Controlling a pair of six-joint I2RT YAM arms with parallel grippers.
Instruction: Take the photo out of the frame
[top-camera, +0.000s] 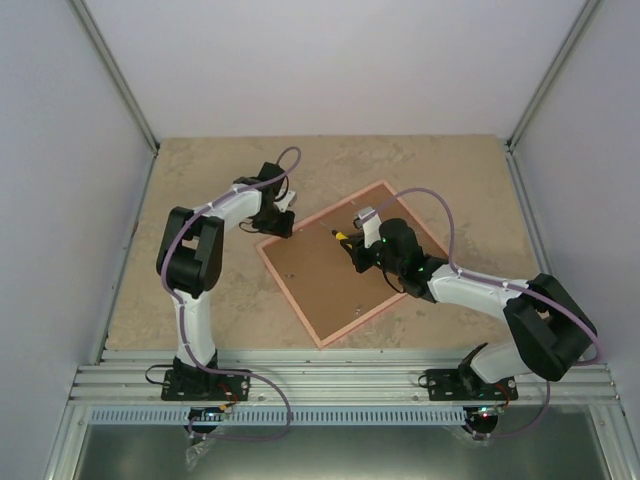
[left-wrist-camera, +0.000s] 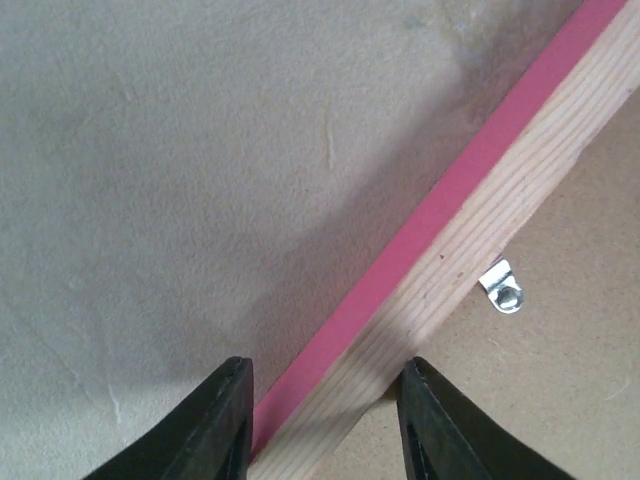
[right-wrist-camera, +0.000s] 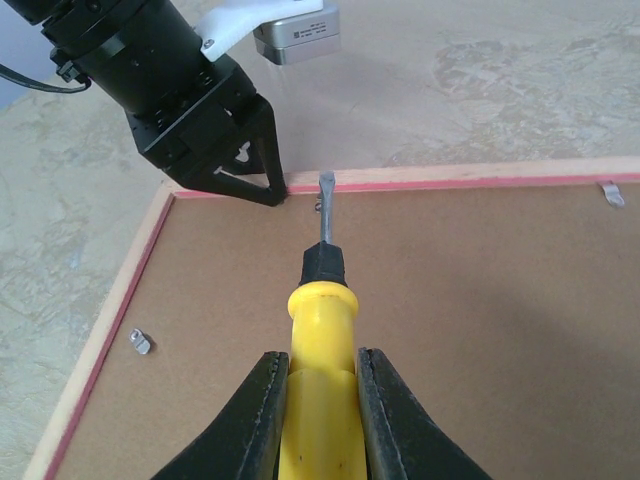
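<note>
The frame (top-camera: 290, 296) lies face down on the table, its brown backing board (top-camera: 320, 285) up and thin pink edge around it. The photo is hidden under the board. My left gripper (left-wrist-camera: 325, 400) straddles the frame's far-left rail (left-wrist-camera: 470, 230), one finger against the pink outer side and the other against the inner wood edge. My right gripper (right-wrist-camera: 322, 400) is shut on a yellow-handled screwdriver (right-wrist-camera: 322, 310). Its blade tip (right-wrist-camera: 325, 185) hovers above the board near that rail, just beside the left gripper (right-wrist-camera: 265, 190).
Small metal retaining clips sit on the backing board: one near the left rail (right-wrist-camera: 141, 341), one by the far rail (right-wrist-camera: 611, 193), one close to the left fingers (left-wrist-camera: 503, 290). Beige stone-patterned tabletop (top-camera: 200, 180) surrounds the frame; grey walls enclose it.
</note>
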